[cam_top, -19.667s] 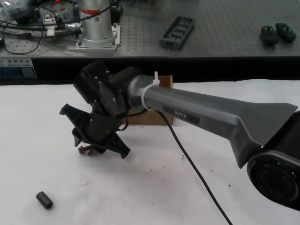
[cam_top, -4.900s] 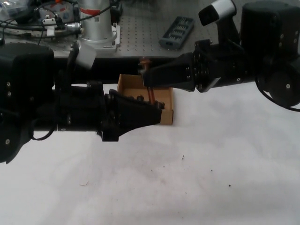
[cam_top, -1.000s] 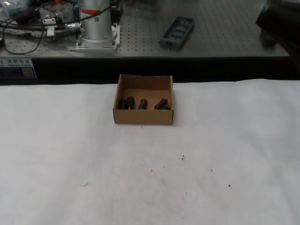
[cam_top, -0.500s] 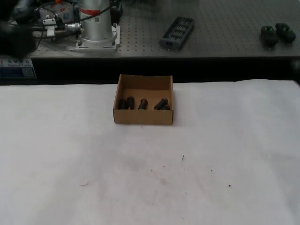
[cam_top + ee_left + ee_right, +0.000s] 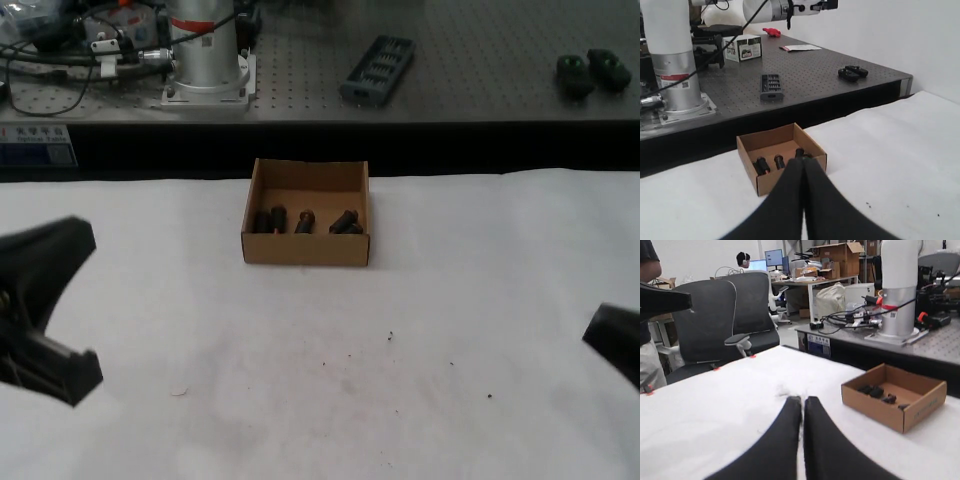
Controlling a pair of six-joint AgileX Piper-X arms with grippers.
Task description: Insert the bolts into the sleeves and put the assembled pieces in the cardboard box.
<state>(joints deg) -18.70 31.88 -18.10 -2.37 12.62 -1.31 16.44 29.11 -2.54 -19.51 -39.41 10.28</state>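
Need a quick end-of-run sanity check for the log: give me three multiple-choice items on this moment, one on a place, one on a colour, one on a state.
1. Where are the assembled pieces?
A. beside the box
B. inside the cardboard box
C. in a gripper

2. What colour is the cardboard box?
A. brown
B. white
C. blue

3. How is the left gripper?
A. wide open
B. shut on a bolt
C. shut and empty

Answers:
1 B: the dark pieces lie on the box floor, within its walls.
2 A: its walls and floor are plain brown card.
3 C: in the left wrist view its two fingers meet with nothing between them.
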